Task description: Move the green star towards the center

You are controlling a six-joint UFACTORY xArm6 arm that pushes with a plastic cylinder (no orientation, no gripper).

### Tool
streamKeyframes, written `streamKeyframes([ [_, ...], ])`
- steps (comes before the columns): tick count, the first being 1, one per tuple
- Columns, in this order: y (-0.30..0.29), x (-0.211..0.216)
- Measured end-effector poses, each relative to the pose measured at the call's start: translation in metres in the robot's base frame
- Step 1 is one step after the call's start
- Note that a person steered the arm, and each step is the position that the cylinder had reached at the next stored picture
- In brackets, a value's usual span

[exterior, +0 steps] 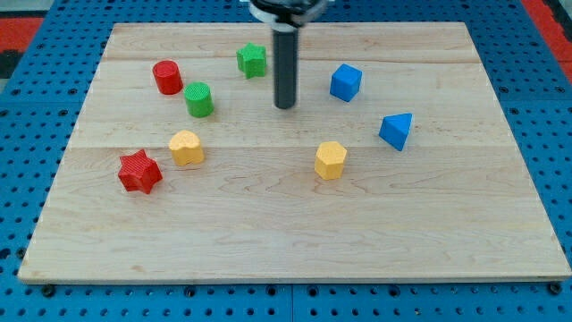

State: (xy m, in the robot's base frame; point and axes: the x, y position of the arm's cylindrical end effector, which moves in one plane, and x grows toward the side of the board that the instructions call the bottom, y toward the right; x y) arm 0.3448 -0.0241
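red star [139, 172] nearest, my tip [285, 106] right of green star [253, 60]

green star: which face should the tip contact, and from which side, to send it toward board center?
Contact the green star on its upper-left face, coming from the view's top left, since the center lies down and right of it. My tip sits right of and below the star, so it would likely need to circle around first.

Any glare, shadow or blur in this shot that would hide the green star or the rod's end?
Camera view: even, soft light, no glare on the wooden board; blocks cast only faint shadows. The green star is sharp, just to the view's left of the rod. My tip is slightly blurred; the arm's top is cropped at the frame edge.
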Motion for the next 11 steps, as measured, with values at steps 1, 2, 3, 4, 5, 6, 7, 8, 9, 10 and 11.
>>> streamKeyframes([
  [1, 0.017, -0.045],
  [2, 0.013, -0.092],
  [3, -0.025, -0.137],
  [4, -0.074, -0.142],
  [5, -0.078, -0.104],
  [6, -0.049, -0.051],
  [7, -0.043, -0.074],
  [8, -0.013, -0.094],
  [9, 0.008, -0.070],
  [10, 0.008, -0.026],
  [11, 0.007, -0.016],
])
